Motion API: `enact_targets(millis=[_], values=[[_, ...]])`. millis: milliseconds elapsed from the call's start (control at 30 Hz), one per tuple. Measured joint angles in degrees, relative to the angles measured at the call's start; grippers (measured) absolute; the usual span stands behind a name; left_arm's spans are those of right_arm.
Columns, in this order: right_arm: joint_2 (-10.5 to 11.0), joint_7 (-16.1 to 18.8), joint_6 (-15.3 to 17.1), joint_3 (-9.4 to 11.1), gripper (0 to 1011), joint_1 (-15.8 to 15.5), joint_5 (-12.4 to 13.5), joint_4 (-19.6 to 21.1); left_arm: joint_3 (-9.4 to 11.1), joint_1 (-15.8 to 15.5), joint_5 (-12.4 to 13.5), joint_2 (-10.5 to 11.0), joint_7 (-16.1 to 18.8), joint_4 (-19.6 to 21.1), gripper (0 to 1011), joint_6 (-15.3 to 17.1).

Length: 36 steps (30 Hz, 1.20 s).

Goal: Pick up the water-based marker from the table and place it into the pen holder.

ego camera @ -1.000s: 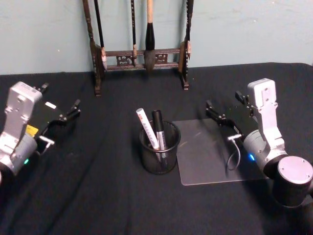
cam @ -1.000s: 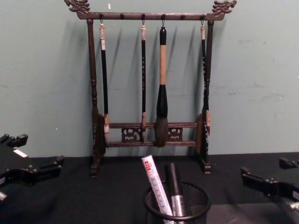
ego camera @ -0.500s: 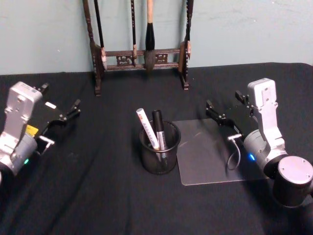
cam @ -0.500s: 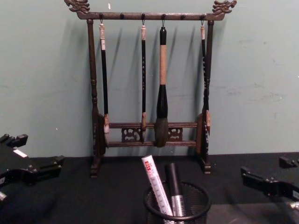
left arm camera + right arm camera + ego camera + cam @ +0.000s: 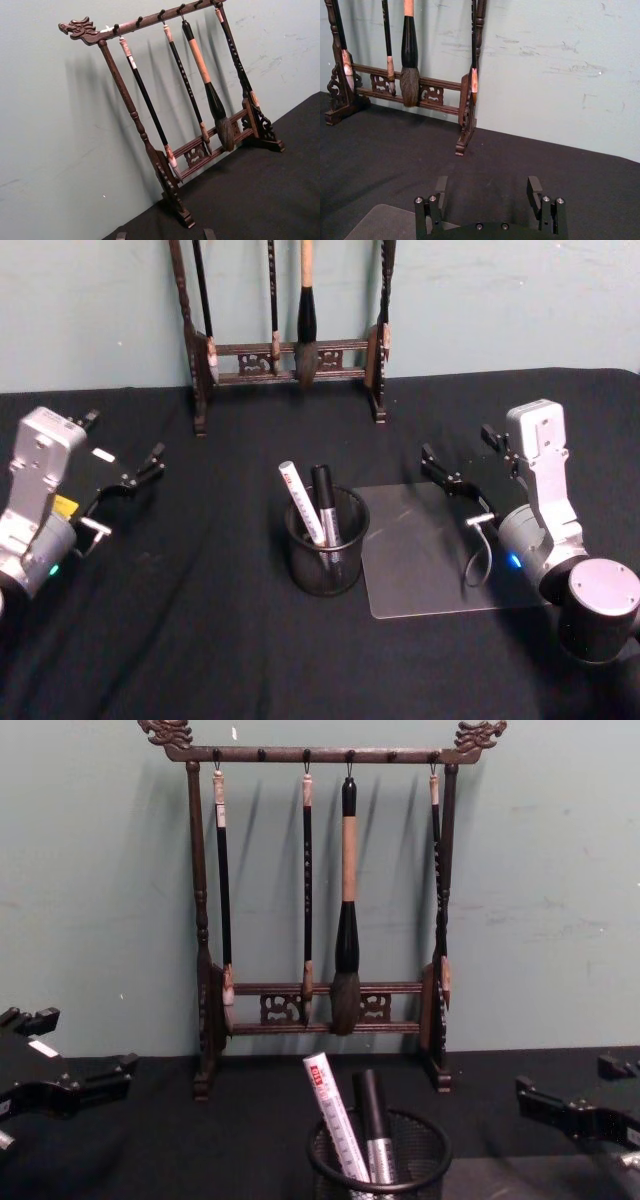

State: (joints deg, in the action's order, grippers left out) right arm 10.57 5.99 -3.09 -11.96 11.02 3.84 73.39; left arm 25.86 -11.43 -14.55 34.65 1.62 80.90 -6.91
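Note:
The pen holder (image 5: 326, 558) (image 5: 380, 1160), a round black mesh cup, stands at the middle of the black table (image 5: 200, 640). Two markers lean upright inside it, a white one with a red label (image 5: 299, 500) (image 5: 333, 1113) and a black one with a silver band (image 5: 326, 503) (image 5: 372, 1123). I cannot tell which is the water-based marker. My left gripper (image 5: 120, 447) (image 5: 70, 1082) hovers open at the table's left, well away from the cup. My right gripper (image 5: 468, 460) (image 5: 487, 192) hovers open at the right, over a clear mat, with nothing between its fingers.
A tall dark wooden brush rack (image 5: 285, 350) (image 5: 325, 900) with several hanging brushes stands at the table's back edge against the green wall. A clear plastic mat (image 5: 430, 555) lies flat to the right of the cup. Bare black table stretches in front and to the left.

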Motion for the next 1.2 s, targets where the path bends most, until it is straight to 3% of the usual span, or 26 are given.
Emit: enact_targets(millis=[1200], values=[[0.0,0.0,0.0,0.0,1002,0.0,0.0,0.0,0.0,0.0,0.0,0.0,0.0,0.0,1001,0.0]])
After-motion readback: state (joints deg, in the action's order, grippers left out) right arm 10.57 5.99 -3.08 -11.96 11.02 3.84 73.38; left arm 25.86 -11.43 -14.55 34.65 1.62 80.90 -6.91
